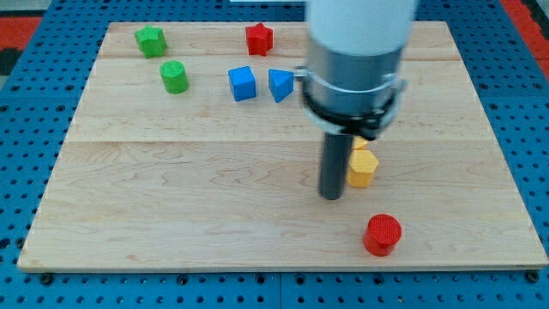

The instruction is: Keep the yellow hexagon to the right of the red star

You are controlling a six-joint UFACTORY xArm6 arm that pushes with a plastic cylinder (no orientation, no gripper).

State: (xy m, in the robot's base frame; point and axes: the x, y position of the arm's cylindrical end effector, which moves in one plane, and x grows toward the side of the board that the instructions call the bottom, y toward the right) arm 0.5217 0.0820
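My tip (331, 196): a bare rod, no jaws — just off the yellow hexagon's (362, 167) left side.
Red star (258, 38): view's top, well left of the hexagon.
Red cylinder (382, 234): below the hexagon.

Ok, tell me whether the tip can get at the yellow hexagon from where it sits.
Probably yes. My tip rests just to the view's left of the yellow hexagon, almost touching it, with no block between them. The red cylinder lies below, out of the way.
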